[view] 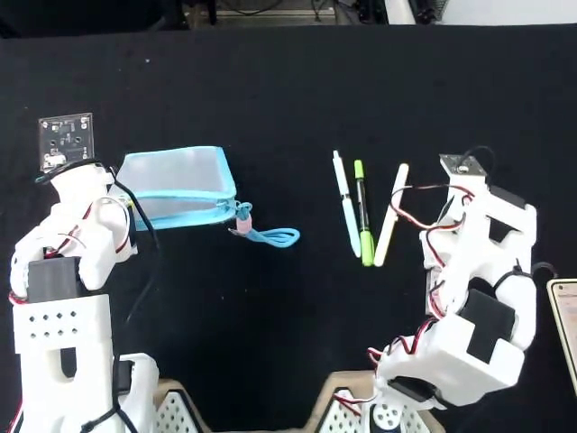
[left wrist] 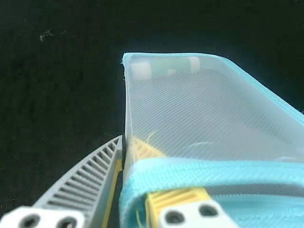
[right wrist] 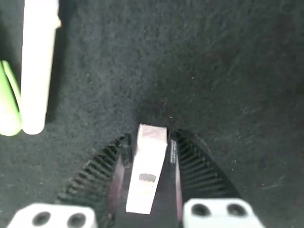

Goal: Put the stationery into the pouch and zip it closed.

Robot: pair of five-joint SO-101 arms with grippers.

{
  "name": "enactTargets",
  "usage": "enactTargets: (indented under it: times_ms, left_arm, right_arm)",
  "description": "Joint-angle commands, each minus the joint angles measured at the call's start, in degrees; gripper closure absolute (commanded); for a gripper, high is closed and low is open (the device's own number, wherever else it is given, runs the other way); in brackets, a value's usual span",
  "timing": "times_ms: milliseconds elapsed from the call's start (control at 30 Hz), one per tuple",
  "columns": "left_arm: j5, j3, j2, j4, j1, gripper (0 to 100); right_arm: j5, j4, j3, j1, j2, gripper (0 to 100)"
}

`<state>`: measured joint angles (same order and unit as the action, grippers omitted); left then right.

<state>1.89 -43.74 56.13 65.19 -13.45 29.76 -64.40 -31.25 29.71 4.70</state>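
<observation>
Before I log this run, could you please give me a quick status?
Left hand shut on pouch edge. Right hand part open around white block. Three pens on table, outside pouch. Blue cord lies between.

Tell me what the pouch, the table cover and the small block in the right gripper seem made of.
The pouch: translucent ribbed plastic sheet, a yellow part shows through it; light blue woven-looking zip band. The table cover: matte black cloth, felt-like, with a fuzzy nap. The small block: pale, matte, square-edged, perhaps a rubber eraser; uncertain.
</observation>
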Motion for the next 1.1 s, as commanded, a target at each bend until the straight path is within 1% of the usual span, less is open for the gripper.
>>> enactTargets:
  times_ms: [0,533,567,633,700,767,867,1067]
  left_arm:
    - [-0.4,0.2,0.0,-1.1,-0.7,97]
    - [-0.4,0.2,0.0,-1.1,-0.7,97]
    - [-0.4,0.2,0.0,-1.1,-0.7,97]
    - [-0.4,0.2,0.0,-1.1,-0.7,97]
    - [-0.4,0.2,0.0,-1.1,-0.7,97]
    - [-0.5,0.2,0.0,-1.1,-0.7,97]
    - [-0.5,0.2,0.0,-1.1,-0.7,97]
    - [-0.5,0.2,0.0,-1.1,-0.7,97]
  right_arm:
    - [-0.1,0.6,0.1,-0.4,-0.3,87.7]
    - [0.0,1.0,-1.7,-0.4,-0.3,88.1]
    - [0.0,1.1,-1.7,-0.4,-0.3,90.0]
    - [0.0,1.1,-1.9,-0.4,-0.3,99.4]
    - [0.0,1.0,-2.1,-0.4,-0.3,97.5]
    - [-0.1,0.6,-1.6,-0.4,-0.9,98.7]
    - [-0.1,-3.1,0.5,-0.4,-2.8,98.8]
    - [0.1,-16.3,7.5,-1.6,-11.2,98.8]
